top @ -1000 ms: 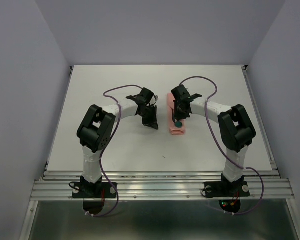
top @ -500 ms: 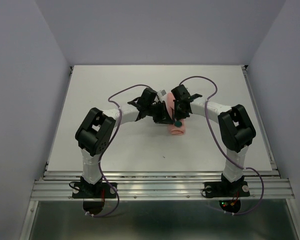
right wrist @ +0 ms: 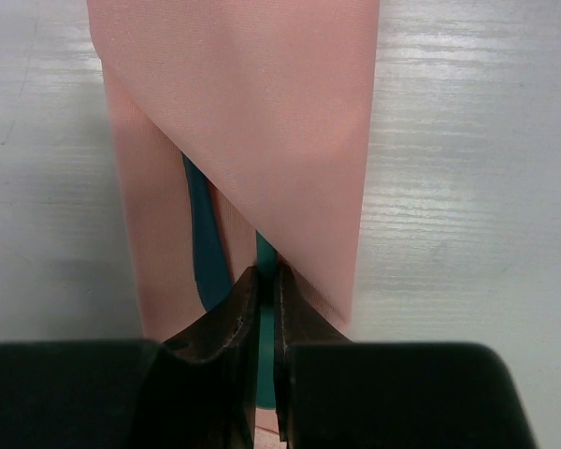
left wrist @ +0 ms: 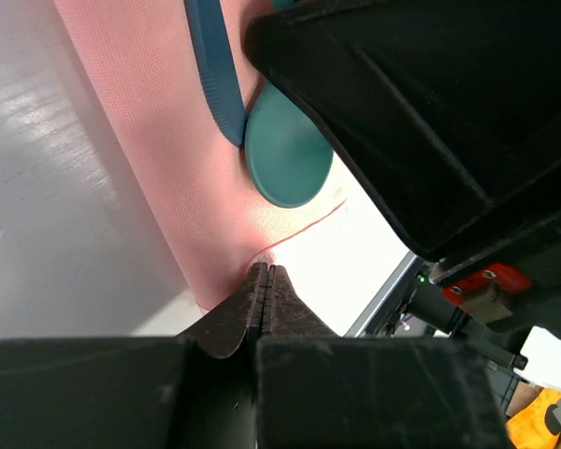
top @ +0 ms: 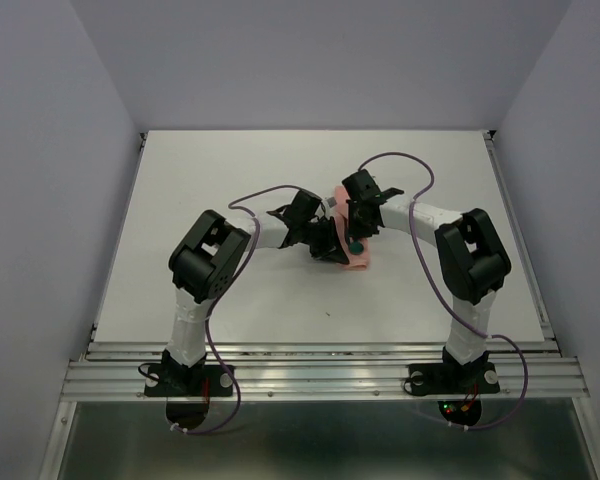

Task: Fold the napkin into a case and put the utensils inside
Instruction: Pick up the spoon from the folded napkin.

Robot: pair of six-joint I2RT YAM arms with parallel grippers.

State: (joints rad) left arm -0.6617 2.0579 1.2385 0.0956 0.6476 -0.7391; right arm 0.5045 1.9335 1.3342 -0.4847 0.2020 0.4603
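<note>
**Top external view: both claws crowd the pink case**

Top external view shows the case [top: 358, 263], a narrow folded strip of salmon-pink cloth. It lies on the white worktop [top: 280, 300] a little right of centre, with its long side running away from the arm bases. Both arms bend inward over its near half. The left claw [top: 334, 250] comes in from the left, and the right claw [top: 357, 235] reaches down from the far side. A round teal end of the utensils [top: 355, 245] shows between them, on top of the cloth.

From the left wrist, the left claw's fingers are pressed flat together. Their tips touch the edge of the case, where the cloth puckers slightly. Just beyond the tips lies the round teal end, with a teal handle running up along the cloth. The black body of the right claw looms over it from the right.

From the right wrist, a flap of the case is folded diagonally across the strip, and teal handles come out from under it. The right claw is clamped on one slender handle, which fills the narrow slit between its fingers. A second handle lies just to the left, partly under the flap.
</note>
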